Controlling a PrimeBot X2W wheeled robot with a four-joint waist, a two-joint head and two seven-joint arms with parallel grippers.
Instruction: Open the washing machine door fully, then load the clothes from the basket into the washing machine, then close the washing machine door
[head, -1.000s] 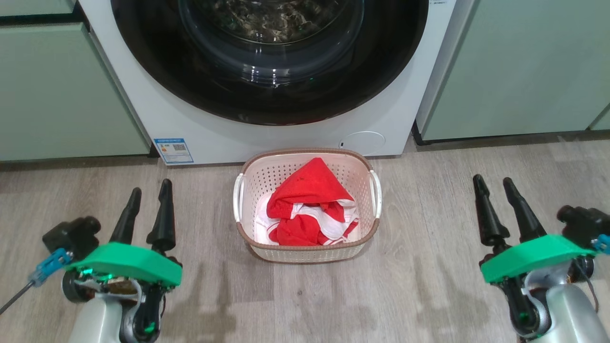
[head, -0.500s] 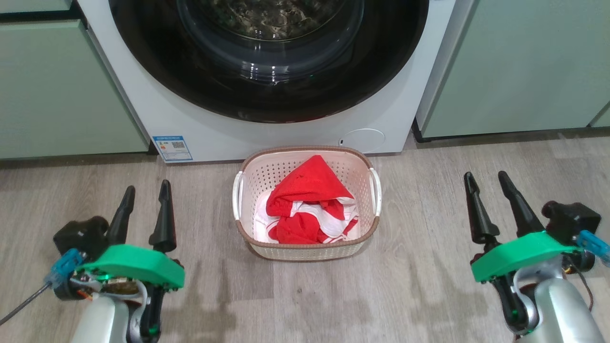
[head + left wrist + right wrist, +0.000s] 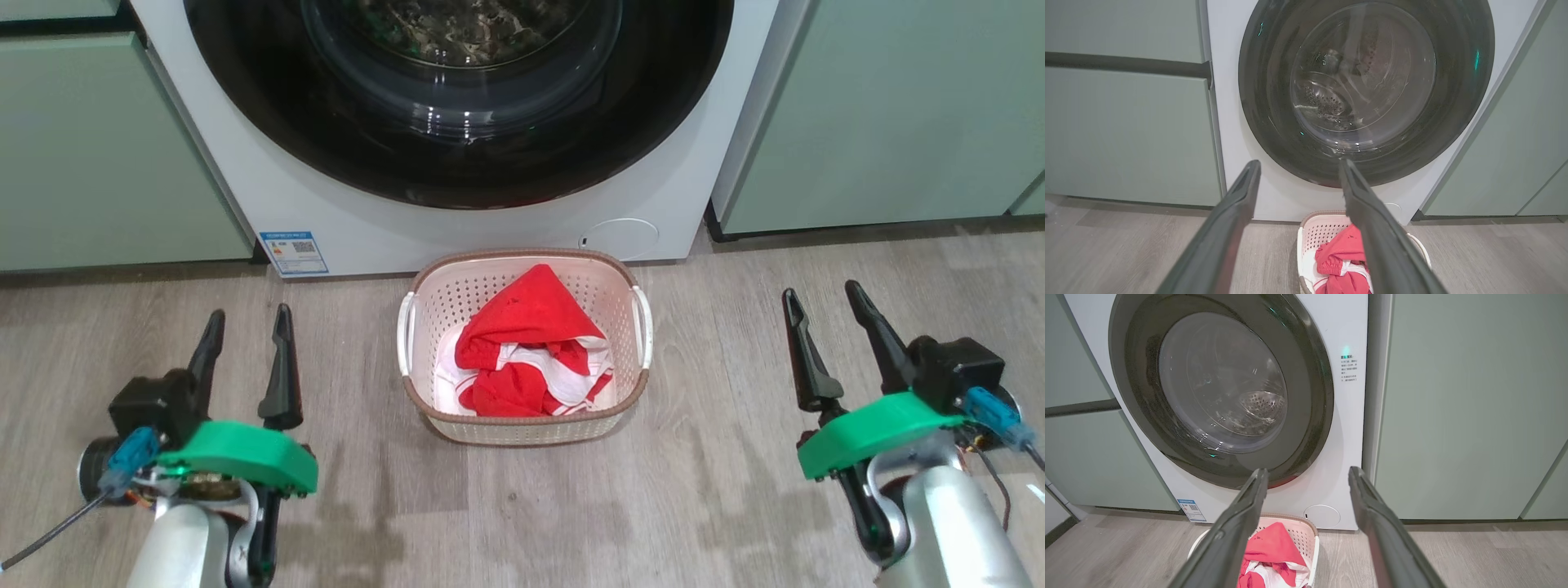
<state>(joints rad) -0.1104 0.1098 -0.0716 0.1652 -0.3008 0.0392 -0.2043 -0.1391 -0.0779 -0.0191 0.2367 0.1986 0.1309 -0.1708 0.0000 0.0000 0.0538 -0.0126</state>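
I hold both arms low, 1 on each side. My left gripper [image 3: 249, 313] points forward, its 2 dark fingers [image 3: 282, 367] spread apart, gripping nothing. My right gripper [image 3: 820, 289] is the same: parted, empty, tips leaning slightly left. Pale forearms [image 3: 175, 547] rise from the bottom edge, with green wrist covers [image 3: 237, 453] just behind the fingers.

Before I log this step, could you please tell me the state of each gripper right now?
Left gripper: open, holding nothing.
Right gripper: open, holding nothing.

Washing machine door [image 3: 490, 178]: top off-frame.
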